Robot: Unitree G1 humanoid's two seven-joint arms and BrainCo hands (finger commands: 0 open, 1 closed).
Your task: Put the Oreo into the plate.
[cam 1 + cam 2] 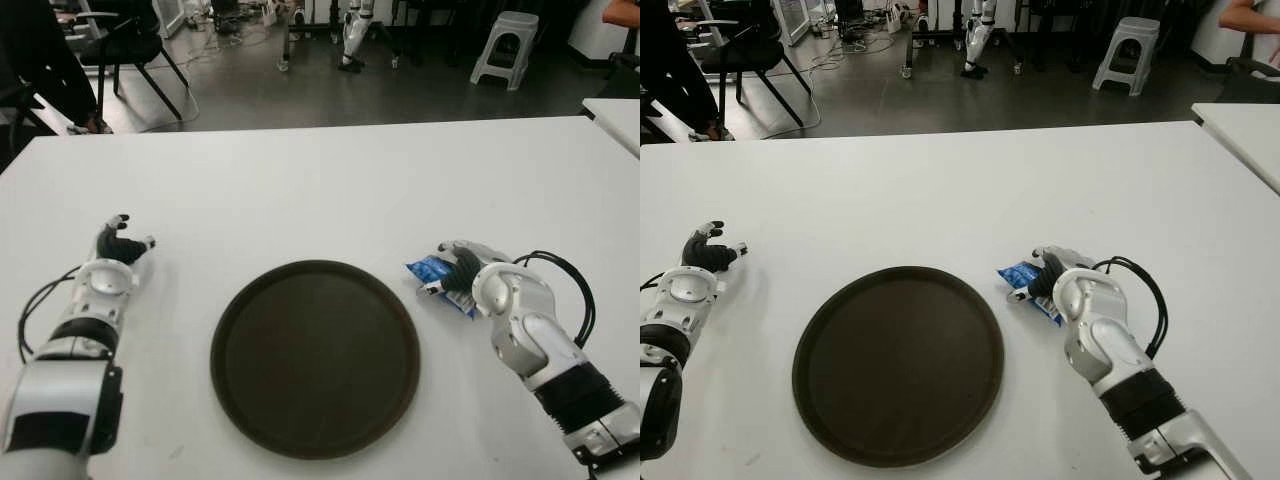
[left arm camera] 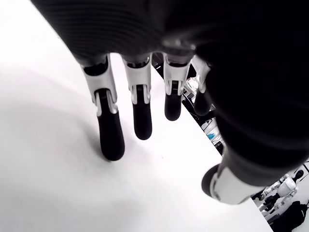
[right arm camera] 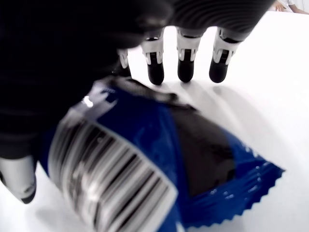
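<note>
Right wrist view: Oreo packet point(image 3: 159, 154) lies under the right hand point(image 3: 178, 63), fingers extended.

You have bare counter point(image 1: 300, 190) across the upper frame; the plate point(image 1: 315, 355) at lower centre lies just beside the Oreo point(image 1: 440, 275) under your right robot hand point(image 1: 470, 275).

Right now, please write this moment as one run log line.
right hand: over Oreo packet, fingers extended, not closed | plate: holds nothing | left hand: idle, plate's left, open
</note>
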